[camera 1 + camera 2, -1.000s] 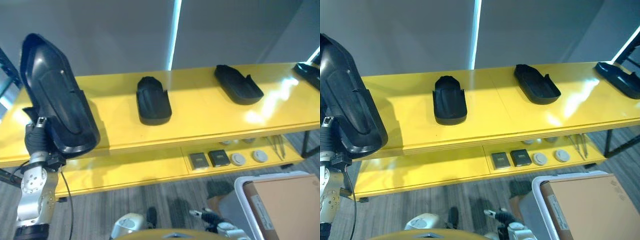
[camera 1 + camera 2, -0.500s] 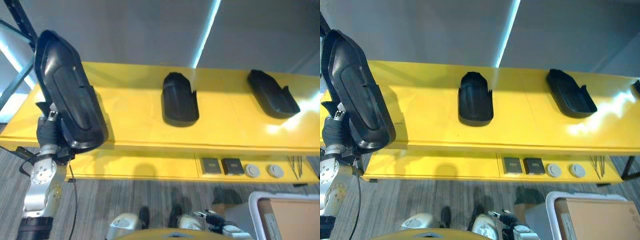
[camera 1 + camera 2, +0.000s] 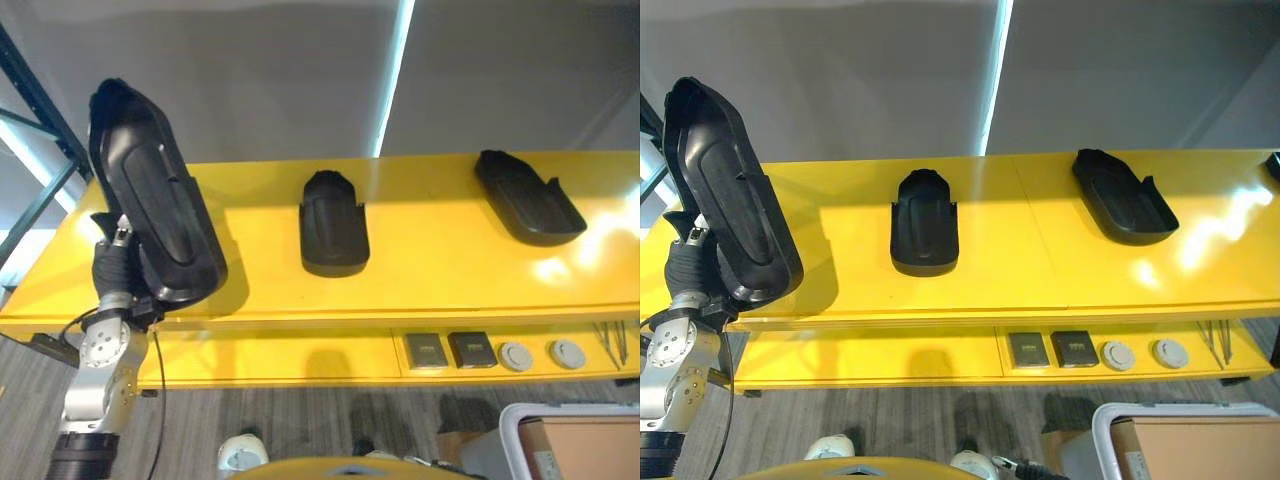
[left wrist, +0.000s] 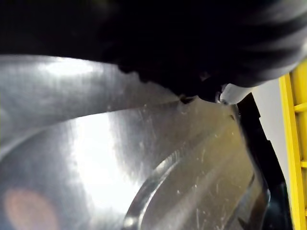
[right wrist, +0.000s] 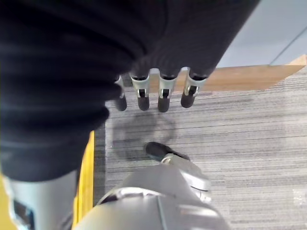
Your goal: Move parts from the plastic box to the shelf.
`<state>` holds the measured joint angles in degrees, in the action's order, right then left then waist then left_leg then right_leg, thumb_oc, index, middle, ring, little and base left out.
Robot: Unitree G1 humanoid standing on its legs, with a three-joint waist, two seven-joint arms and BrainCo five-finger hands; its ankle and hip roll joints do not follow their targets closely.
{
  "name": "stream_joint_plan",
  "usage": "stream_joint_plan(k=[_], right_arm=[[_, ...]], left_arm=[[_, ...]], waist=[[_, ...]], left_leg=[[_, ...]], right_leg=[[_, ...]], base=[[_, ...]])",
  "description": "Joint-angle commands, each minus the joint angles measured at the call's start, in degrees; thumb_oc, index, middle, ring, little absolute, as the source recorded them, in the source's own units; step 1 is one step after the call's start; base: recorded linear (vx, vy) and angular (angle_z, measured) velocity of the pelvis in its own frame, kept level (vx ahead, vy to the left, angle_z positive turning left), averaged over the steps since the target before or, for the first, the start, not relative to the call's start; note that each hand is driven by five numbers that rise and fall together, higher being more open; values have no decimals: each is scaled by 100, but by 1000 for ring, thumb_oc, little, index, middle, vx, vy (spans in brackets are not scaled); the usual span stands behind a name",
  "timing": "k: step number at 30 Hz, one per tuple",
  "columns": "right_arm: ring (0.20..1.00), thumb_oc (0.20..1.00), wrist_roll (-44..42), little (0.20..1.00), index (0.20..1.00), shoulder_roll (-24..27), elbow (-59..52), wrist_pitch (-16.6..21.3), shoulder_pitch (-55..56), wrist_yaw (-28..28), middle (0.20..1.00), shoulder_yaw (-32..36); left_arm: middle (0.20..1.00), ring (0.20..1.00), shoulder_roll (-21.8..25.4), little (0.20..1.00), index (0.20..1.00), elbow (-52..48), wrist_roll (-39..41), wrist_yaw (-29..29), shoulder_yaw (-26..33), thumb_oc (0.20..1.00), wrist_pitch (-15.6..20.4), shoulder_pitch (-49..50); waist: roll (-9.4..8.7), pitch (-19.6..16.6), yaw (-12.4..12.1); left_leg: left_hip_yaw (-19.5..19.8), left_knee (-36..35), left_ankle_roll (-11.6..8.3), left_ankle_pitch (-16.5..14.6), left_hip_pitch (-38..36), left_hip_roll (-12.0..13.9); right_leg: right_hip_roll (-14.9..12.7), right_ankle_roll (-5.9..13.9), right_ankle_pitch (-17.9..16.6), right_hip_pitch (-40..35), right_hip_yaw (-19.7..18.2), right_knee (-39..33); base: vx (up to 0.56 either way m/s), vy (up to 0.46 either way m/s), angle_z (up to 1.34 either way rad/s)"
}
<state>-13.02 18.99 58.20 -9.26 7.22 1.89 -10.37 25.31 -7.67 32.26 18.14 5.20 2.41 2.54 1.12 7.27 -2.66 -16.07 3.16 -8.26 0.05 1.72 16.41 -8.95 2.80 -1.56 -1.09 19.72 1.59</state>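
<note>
A long black moulded plastic part [image 3: 155, 205] stands almost upright over the left end of the yellow shelf [image 3: 430, 275], its lower end near the shelf's front edge. My left hand [image 3: 117, 268] is shut on its lower end from behind; its glossy inner face [image 4: 158, 158] lies close in the left wrist view. Two similar black parts lie flat on the shelf, one in the middle [image 3: 334, 222] and one to the right [image 3: 528, 196]. My right hand [image 5: 163, 93] hangs open above the grey carpet, holding nothing.
A white-rimmed plastic box [image 3: 515, 425] with a brown panel in it [image 3: 590, 450] stands at the lower right. The lower shelf holds two dark square blocks [image 3: 448, 350], round grey discs [image 3: 540, 355] and thin tools [image 3: 612, 340]. A dark rack post [image 3: 40, 110] rises at the left.
The camera has turned, so the whole scene has shifted. My left hand keeps its hold on the black part, which still stands over the shelf's left end.
</note>
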Motion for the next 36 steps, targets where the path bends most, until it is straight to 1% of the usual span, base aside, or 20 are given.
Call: stream_joint_plan(k=[1, 3, 4, 5, 8, 9, 12, 13, 14, 16, 17, 19, 20, 21, 23, 26, 27, 28, 34, 36], right_arm=[[1000, 1000, 67, 1000, 1000, 157, 3, -79, -29, -104, 1000, 69], [1000, 1000, 192, 1000, 1000, 143, 86, -44, -63, -109, 1000, 112], [1000, 1000, 200, 1000, 1000, 137, 92, -33, -64, -115, 1000, 122], [1000, 1000, 92, 1000, 1000, 90, 157, 57, -45, -149, 1000, 189], [1000, 1000, 83, 1000, 1000, 32, 155, 133, -10, -117, 1000, 233], [1000, 1000, 129, 1000, 1000, -17, 100, 197, 43, -104, 1000, 236], [1000, 1000, 224, 1000, 1000, -92, -296, 136, 189, -138, 1000, 129], [1000, 1000, 231, 1000, 1000, -90, -359, 102, 195, -134, 1000, 107], [1000, 1000, 374, 1000, 1000, -79, -493, 65, 200, -76, 1000, 42], [1000, 1000, 446, 1000, 1000, -61, -641, 12, 228, -63, 1000, -29], [1000, 1000, 566, 1000, 1000, -13, -792, -28, 256, -14, 1000, -146], [1000, 1000, 667, 1000, 1000, 76, -861, -94, 266, 1, 1000, -207], [1000, 1000, 855, 1000, 1000, 186, -875, -145, 259, 43, 1000, -287], [1000, 1000, 878, 1000, 1000, 198, -884, -162, 259, 48, 1000, -290], [1000, 1000, 821, 1000, 1000, 338, -921, -226, 253, 107, 1000, -384], [1000, 1000, 818, 1000, 1000, 502, -929, -317, 209, 188, 1000, -435], [1000, 1000, 854, 1000, 1000, 538, -891, -327, 210, 186, 1000, -433], [1000, 1000, 908, 1000, 1000, 591, -833, -309, 212, 219, 1000, -413], [1000, 1000, 1118, 1000, 1000, 697, -628, -149, 294, 271, 1000, -284], [1000, 1000, 1127, 1000, 1000, 734, -597, -134, 297, 288, 1000, -261]], left_arm=[[200, 200, 128, 200, 200, -416, -187, -166, 307, 200, 491, -320], [200, 200, 166, 200, 200, -405, -240, -261, 298, 200, 437, -334], [200, 200, 175, 200, 200, -390, -247, -278, 294, 200, 436, -340], [200, 200, 221, 200, 200, -339, -387, -359, 256, 200, 338, -340], [200, 200, 298, 200, 200, -286, -399, -424, 266, 200, 232, -331], [200, 200, 380, 200, 200, -202, -433, -423, 315, 200, 203, -326], [200, 200, 642, 200, 200, 92, -481, -480, 411, 200, -48, -375], [200, 200, 677, 200, 200, 135, -484, -533, 424, 200, -103, -373], [200, 200, 798, 200, 200, 264, -717, -669, 470, 200, -278, -358], [200, 200, 910, 200, 200, 369, -866, -684, 487, 200, -252, -364], [200, 200, 1156, 200, 200, 561, -1041, -794, 489, 200, -531, -504], [200, 200, 1342, 200, 200, 819, -1163, -782, 409, 200, -811, -698], [200, 200, 1558, 200, 200, 1374, -1191, -552, 206, 200, -1046, -1107], [200, 200, 1582, 200, 200, 1458, -1268, -571, 162, 200, -1146, -1176], [200, 200, 1817, 200, 200, 2180, -1597, -582, -142, 200, -1252, -1613], [200, 200, 2005, 200, 200, 3056, -1601, -597, -519, 200, -1583, -2278], [200, 200, 2025, 200, 200, 3462, -1260, -652, -613, 200, -1660, -2503], [200, 200, 2021, 200, 200, 3791, -1236, -698, -638, 200, -1740, -2702], [200, 200, 2048, 200, 200, 4840, -1782, -742, -972, 200, -1861, -3360], [200, 200, 1998, 200, 200, 5137, -1845, -745, -1039, 200, -2043, -3520]], waist=[[49, 114, -76], [60, 146, -104], [66, 142, -104], [82, 211, -128], [85, 232, -141], [88, 230, -141], [50, 231, -147], [40, 233, -152], [8, 235, -166], [0, 250, -170], [-15, 253, -137], [-9, 217, -88], [-11, 152, 0], [-10, 146, 9], [-15, 80, 132], [-4, 25, 282], [9, 8, 356], [20, -8, 424], [32, -12, 655], [15, -5, 733]], left_leg=[[-12, -289, -53, 920, -211, 171], [32, -207, 1, 566, -266, -19], [16, -187, 10, 551, -246, -35], [-7, 10, 82, 365, -231, -186], [-24, 106, 173, 254, -220, -308], [-54, 129, 260, 181, -230, -426], [-191, 138, 455, 25, -257, -656], [-227, 137, 478, 7, -264, -676], [-336, 111, 481, -137, -365, -719], [-439, 106, 498, -159, -391, -717], [-593, 97, 536, -192, -421, -707], [-665, 108, 540, -182, -408, -674], [-733, 124, 522, -143, -395, -606], [-739, 125, 521, -139, -395, -596], [-802, 129, 470, -85, -403, -489], [-886, 108, 384, -6, -413, -338], [-926, 83, 360, 23, -430, -294], [-961, 64, 335, 45, -442, -261], [-1042, 79, 277, 80, -394, -165], [-1080, 101, 260, 82, -372, -134]], right_leg=[[-220, 504, 187, -108, 19, 166], [-434, 607, 178, 39, -1, 427], [-468, 618, 157, 70, 13, 455], [-711, 723, 165, 100, 45, 705], [-848, 812, 164, 103, 9, 804], [-947, 891, 148, 98, -24, 841], [-1177, 1005, -13, 132, 18, 935], [-1206, 1017, -65, 146, 45, 947], [-1293, 1126, -141, 156, 137, 1010], [-1336, 1147, -205, 174, 244, 1024], [-1369, 1170, -268, 207, 311, 1007], [-1342, 1168, -243, 187, 318, 926], [-1285, 1156, -216, 156, 284, 838], [-1275, 1154, -212, 151, 276, 826], [-1196, 1137, -162, 148, 209, 787], [-1099, 1104, -39, 129, 183, 738], [-1063, 1096, 5, 132, 171, 724], [-1030, 1093, 38, 136, 156, 702], [-957, 1062, 105, 232, 53, 713], [-934, 1051, 126, 274, 12, 722]], base=[[-12, 399, 4], [-22, 331, 0], [-8, 387, -18], [5, 311, -14], [18, 245, -3], [8, 208, -28], [-17, 203, -24], [13, 99, -22], [10, 66, -26], [-14, 46, -35], [-33, 29, -37], [-1, -3, -19], [41, -29, -10], [55, -33, -12], [60, -35, -11], [73, -39, -12], [81, -24, -9], [69, -7, -4], [29, -5, -10], [11, -18, -13]])
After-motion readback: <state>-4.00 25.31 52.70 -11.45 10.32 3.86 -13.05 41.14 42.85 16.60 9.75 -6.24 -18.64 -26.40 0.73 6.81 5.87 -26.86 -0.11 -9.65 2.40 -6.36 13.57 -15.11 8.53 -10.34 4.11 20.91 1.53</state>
